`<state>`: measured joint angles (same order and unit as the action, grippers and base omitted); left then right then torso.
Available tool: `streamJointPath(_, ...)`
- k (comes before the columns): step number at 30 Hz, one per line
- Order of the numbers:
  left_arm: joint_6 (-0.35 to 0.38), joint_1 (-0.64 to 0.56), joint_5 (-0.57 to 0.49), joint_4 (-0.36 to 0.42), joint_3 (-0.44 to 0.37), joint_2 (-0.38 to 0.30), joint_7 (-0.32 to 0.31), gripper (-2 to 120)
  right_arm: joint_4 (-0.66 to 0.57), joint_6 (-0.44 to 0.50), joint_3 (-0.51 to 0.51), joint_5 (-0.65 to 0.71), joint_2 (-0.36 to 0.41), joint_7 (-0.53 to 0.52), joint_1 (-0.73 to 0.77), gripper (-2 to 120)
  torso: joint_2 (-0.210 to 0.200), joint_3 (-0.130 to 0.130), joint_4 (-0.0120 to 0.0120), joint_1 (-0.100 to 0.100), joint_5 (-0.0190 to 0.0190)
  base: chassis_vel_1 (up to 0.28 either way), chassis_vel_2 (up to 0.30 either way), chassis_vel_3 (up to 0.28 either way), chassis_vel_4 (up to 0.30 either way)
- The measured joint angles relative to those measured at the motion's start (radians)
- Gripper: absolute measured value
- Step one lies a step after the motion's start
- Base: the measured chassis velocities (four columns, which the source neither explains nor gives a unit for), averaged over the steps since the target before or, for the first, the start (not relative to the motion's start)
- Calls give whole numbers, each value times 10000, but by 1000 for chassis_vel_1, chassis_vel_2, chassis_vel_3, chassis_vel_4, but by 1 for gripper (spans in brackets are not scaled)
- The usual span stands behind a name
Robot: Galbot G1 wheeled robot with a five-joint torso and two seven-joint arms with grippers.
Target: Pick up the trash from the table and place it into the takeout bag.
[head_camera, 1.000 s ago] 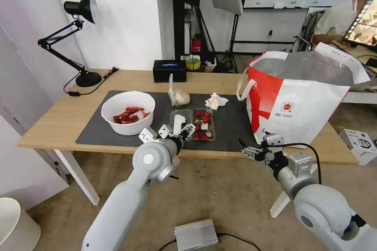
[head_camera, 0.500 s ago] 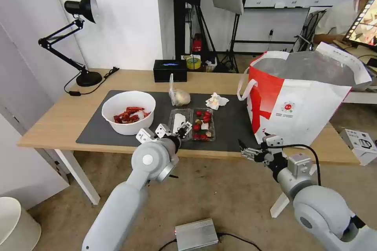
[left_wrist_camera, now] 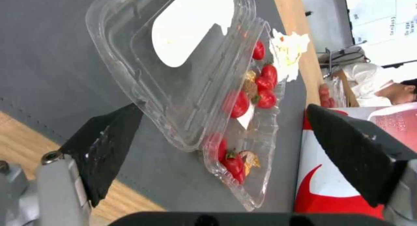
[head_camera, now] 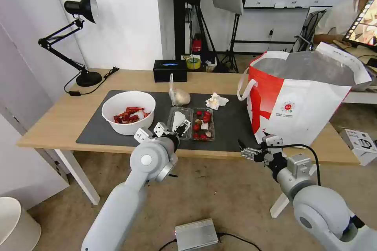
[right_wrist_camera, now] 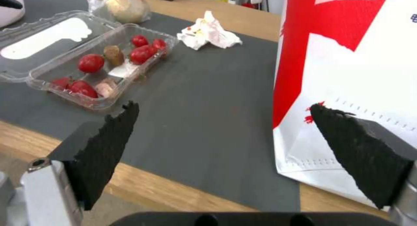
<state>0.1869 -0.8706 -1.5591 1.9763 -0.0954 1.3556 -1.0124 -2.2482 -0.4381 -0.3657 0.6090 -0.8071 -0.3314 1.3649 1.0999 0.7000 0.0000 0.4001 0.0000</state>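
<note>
Four pieces of trash lie on the dark mat [head_camera: 231, 125] of the table [head_camera: 51, 121]: a white bowl [head_camera: 128, 112] with red scraps toward the robot's left, a clear plastic tray [head_camera: 192, 123] with red bits near the middle, a small knotted bag [head_camera: 178, 96] just behind the tray, and a crumpled tissue [head_camera: 215, 100] to the right of that bag. The takeout bag [head_camera: 298, 98] stands upright at the right end of the table, its foil-lined mouth gaping and its base on the mat's right edge.

At the near edge of the tray hangs the left gripper [head_camera: 180, 127], fingers spread apart, with the tray's opened-out lid between them in the left wrist view [left_wrist_camera: 191, 73]; whether a finger touches the plastic is hard to tell. Lower, at the table's front edge, the right gripper [head_camera: 246, 151] is released and holds nothing, aimed at the mat between the tray and the takeout bag. Behind the mat sits a black tissue box [head_camera: 169, 70].
</note>
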Motion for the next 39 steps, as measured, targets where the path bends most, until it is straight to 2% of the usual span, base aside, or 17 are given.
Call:
streamJointPath(11,-13,5,13,13,6,2,25,100,0,0,0,1,1,4,0,100,1,0,0,-1,0,0,0,0,0)
streamJointPath(15,-474,77,495,363,6,2,466,100,-15,25,0,-76,-72,22,81,100,1,-2,0,-2,1,0,0,0,0)
streamJointPath(19,-563,129,571,428,-16,24,587,100,-16,37,-1,-91,-99,27,93,100,1,-2,0,-2,0,0,0,0,0)
streamJointPath(39,-564,95,561,781,83,-45,845,100,-51,54,-3,-93,-75,27,92,100,1,-1,0,-2,-1,0,0,0,0)
